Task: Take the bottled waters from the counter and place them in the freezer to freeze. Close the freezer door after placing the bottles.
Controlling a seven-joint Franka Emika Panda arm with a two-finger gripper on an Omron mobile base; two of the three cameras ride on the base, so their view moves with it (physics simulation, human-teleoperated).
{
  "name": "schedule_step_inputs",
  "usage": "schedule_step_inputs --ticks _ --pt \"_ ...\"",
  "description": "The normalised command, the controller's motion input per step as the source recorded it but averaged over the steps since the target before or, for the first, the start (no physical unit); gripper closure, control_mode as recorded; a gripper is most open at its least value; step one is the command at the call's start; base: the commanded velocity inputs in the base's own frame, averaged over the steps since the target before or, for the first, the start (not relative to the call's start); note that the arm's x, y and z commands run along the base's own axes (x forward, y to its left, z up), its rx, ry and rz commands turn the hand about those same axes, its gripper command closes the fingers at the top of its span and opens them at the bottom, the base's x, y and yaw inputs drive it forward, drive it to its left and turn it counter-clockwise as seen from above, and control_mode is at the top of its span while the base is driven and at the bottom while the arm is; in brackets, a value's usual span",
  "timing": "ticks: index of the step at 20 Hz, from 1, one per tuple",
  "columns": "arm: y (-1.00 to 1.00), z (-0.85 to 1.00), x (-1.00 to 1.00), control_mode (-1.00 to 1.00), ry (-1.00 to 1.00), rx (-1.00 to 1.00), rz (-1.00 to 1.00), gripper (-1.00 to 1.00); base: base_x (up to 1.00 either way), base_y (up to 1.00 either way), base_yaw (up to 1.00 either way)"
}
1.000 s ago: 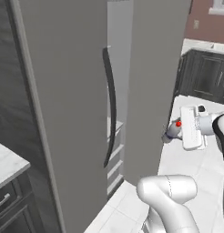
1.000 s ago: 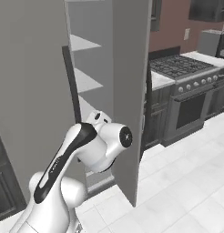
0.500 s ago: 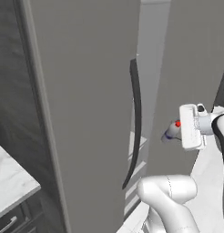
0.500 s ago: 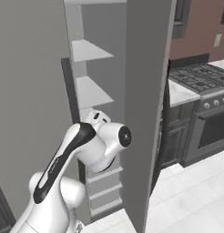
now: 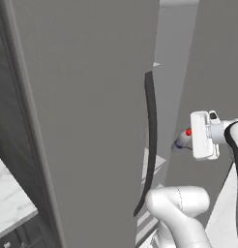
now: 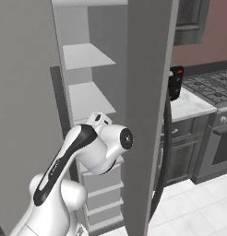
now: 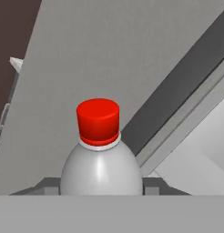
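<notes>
Hand view, pincer clamped on red-capped bottle, label hidden, freezer door behind.

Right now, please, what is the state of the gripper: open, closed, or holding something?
Gripper: closed on the red-capped water bottle, held in front of the open freezer.

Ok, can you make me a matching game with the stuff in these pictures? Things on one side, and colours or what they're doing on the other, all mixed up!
Things:
1. bottle cap
2. freezer door handle
3. freezer shelves
4. gripper

Colours or states:
A. white and bare
B. shut on the bottle
C. red
D. dark, long and curved

Pairs: 1-C, 2-D, 3-A, 4-B
</notes>
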Motion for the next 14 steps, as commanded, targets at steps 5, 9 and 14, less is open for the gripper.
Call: schedule_step_inputs --ticks 5,9,14 --pt "0.0 0.0 0.0 1.0 0.0 0.0 0.0 1.0 -0.18 0.0 0.14" --pt "0.0 0.0 0.0 1.0 0.0 0.0 0.0 1.0 0.01 -0.29 0.05" --pt "0.0 0.0 0.0 1.0 0.0 0.0 0.0 1.0 -0.65 -0.4 0.21"
